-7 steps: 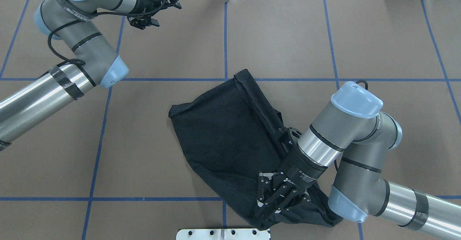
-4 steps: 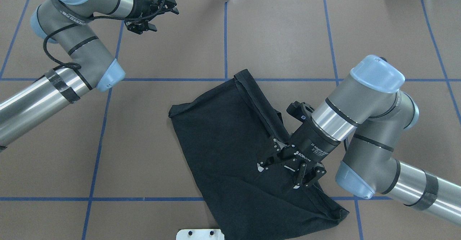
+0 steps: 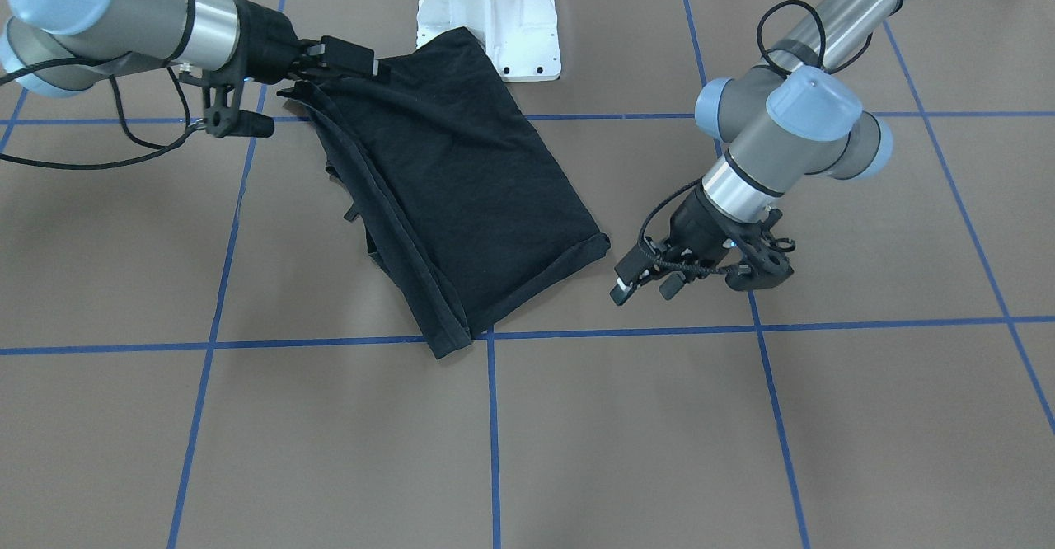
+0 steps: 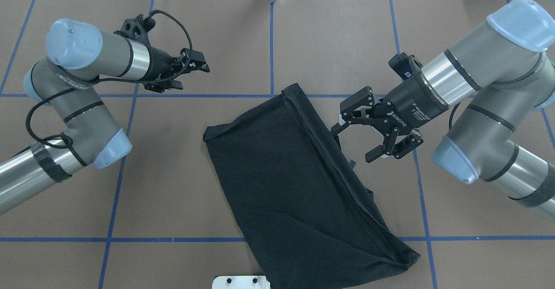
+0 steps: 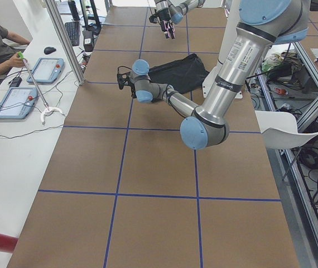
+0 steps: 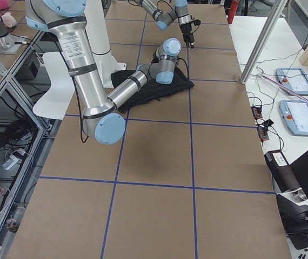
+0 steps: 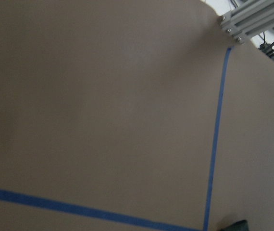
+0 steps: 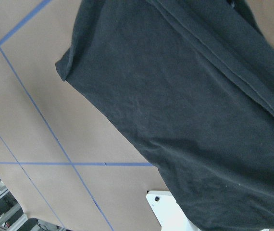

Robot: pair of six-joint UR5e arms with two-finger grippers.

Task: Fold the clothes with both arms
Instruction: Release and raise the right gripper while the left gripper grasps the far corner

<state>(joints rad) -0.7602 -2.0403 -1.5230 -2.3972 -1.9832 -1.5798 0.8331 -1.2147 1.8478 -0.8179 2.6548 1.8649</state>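
Left arm (image 4: 78,54) was bent back at the elbow, wrist pointing mostly down, away from the white pedestal base (image 3: 490,13), on the robot's left of it. Left gripper (image 3: 644,290) hung well out from the base, fingers spread wide, nothing between them.

Right arm (image 4: 477,41) came in on the robot's right of the base, forearm angled down and back toward it. Right gripper (image 4: 351,144) was spread wide and empty. Its fingertips hung well above the cloth.

T-shirt (image 4: 295,185) lay folded flat on the table (image 4: 173,193), a long black strip. One end lapped over the base's foot plate and the rest ran diagonally away from the base.

That base end was cut off by the overhead view's bottom edge. Only plain black cloth showed. In the front view the right gripper overlapped the shirt. Left wrist camera caught mostly brown table and blue tape lines (image 7: 214,144). Side views were too small to judge either claw.
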